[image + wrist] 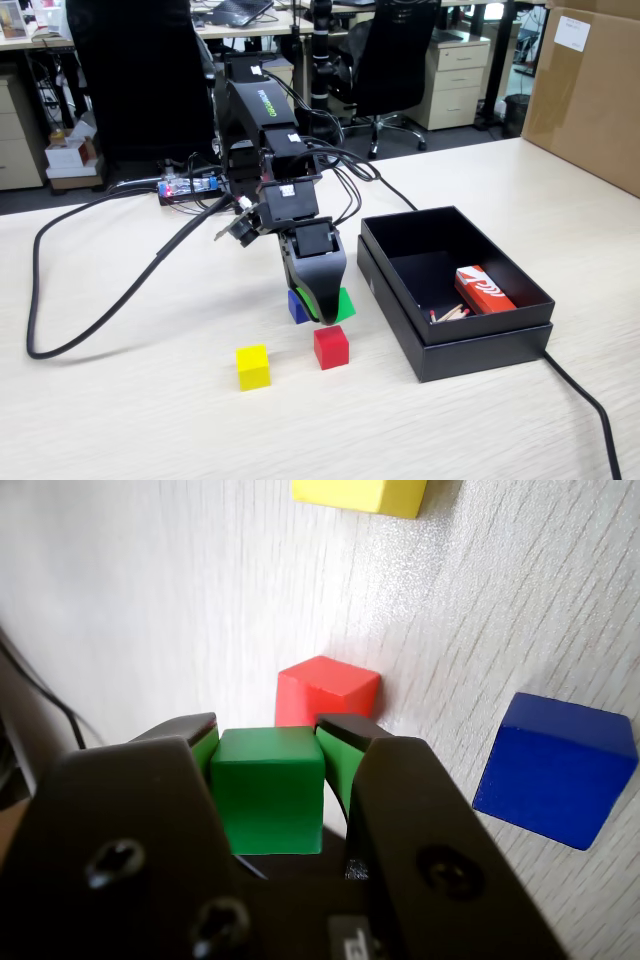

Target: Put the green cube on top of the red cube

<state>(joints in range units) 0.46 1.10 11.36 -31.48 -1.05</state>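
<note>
The green cube (268, 790) sits between the two green-lined jaws of my gripper (270, 730), with both pads pressed against its sides. In the fixed view the gripper (325, 308) points down at the table, and the green cube (343, 305) shows at its right side. The red cube (331, 346) rests on the table just in front of the gripper, a short gap away. In the wrist view the red cube (325, 690) lies straight beyond the held cube.
A blue cube (297, 307) stands right beside the gripper, and a yellow cube (253, 366) lies left of the red one. An open black box (490, 325) with a red-and-white matchbox (483, 290) stands to the right. Cables (100, 290) run across the table.
</note>
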